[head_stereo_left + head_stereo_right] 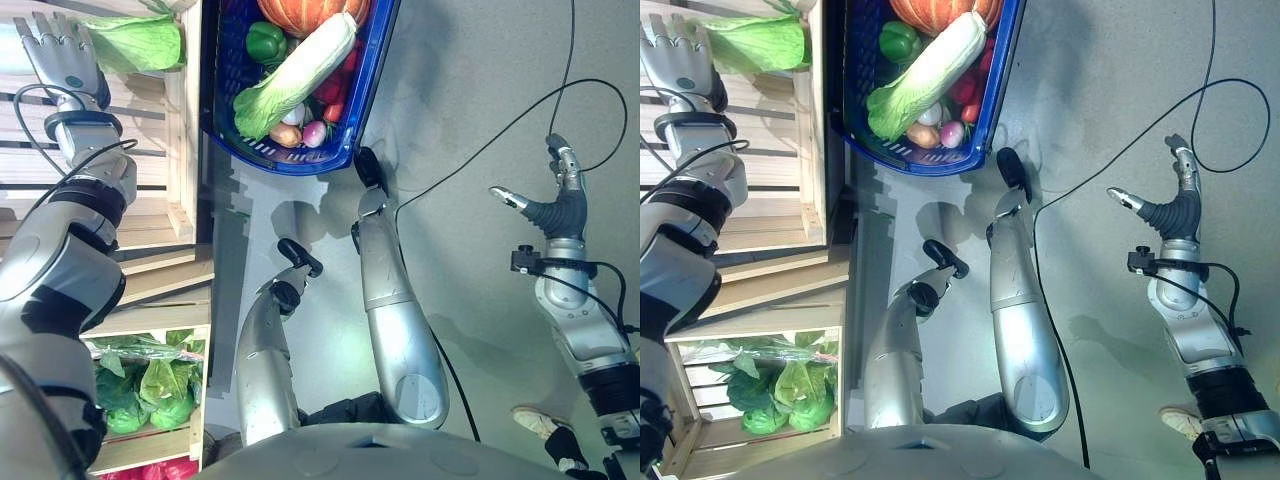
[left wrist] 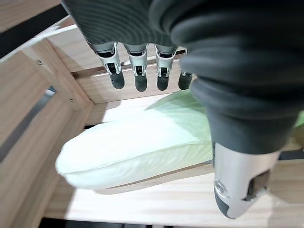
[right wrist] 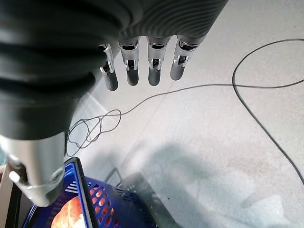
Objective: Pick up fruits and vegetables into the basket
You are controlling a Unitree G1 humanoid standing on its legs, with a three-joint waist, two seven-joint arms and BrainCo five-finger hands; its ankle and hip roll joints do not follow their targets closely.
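You've got a pale green cabbage [image 2: 142, 147] lying in the wooden crate [image 1: 150, 150], just past your left robot hand [image 1: 62, 55], whose fingers [image 2: 137, 78] hang straight and apart, clamped on nothing. Beside the crate the blue basket [image 1: 365, 110] holds a second long cabbage [image 1: 300, 70], a green pepper [image 1: 265, 42] and a pumpkin [image 1: 305, 12]. Your right robot hand [image 1: 558, 195] is well away from the crate over the floor [image 3: 213, 156], fingers spread, empty.
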